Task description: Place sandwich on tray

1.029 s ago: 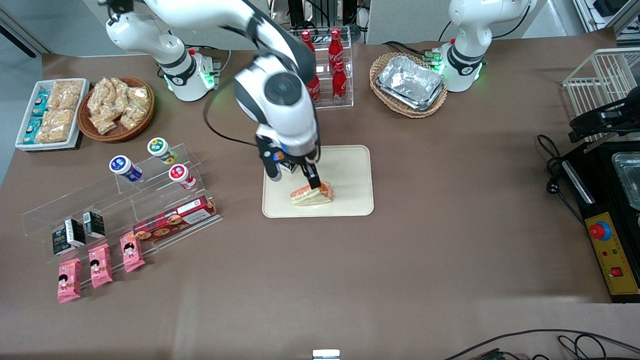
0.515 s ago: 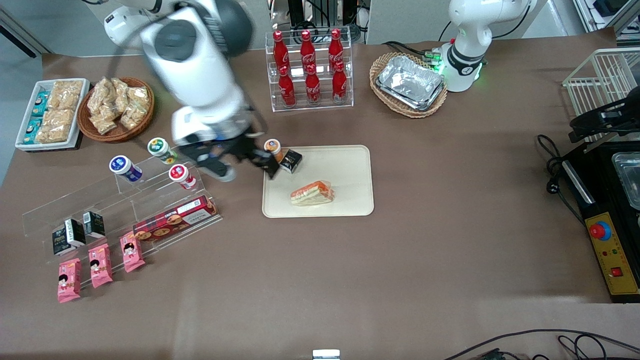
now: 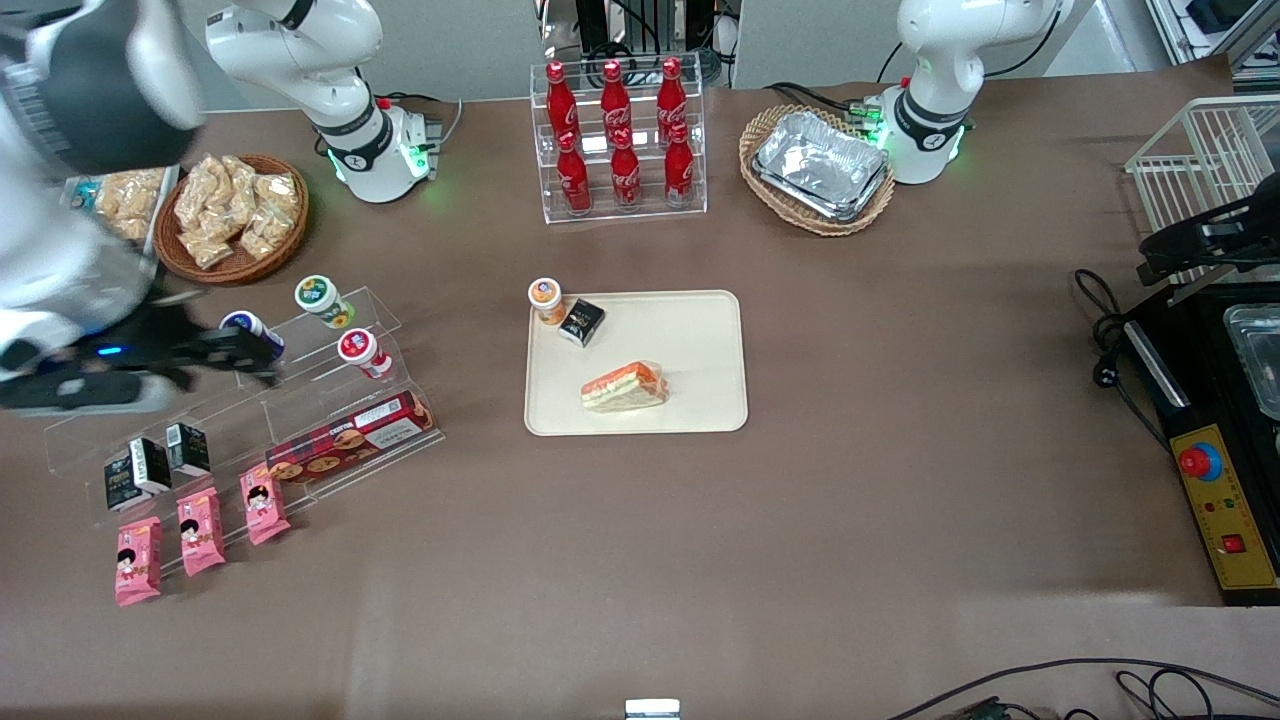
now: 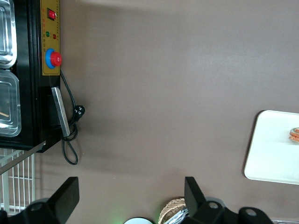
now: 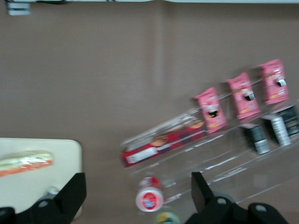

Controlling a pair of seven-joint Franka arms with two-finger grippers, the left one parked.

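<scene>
End effector (image 3: 240,352) withdrawn, sandwich (image 3: 624,387) free

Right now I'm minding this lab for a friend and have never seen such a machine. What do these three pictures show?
Two white robot arms stand at a brown table. One picture looks down from the front; the other two come from cameras on the arms' wrists. A wrapped sandwich lies on the tray, beside a small jar and a dark box. Snacks and cola bottles sit around. The working arm's pincer is open, holds nothing, and hangs over the clear shelf.
</scene>
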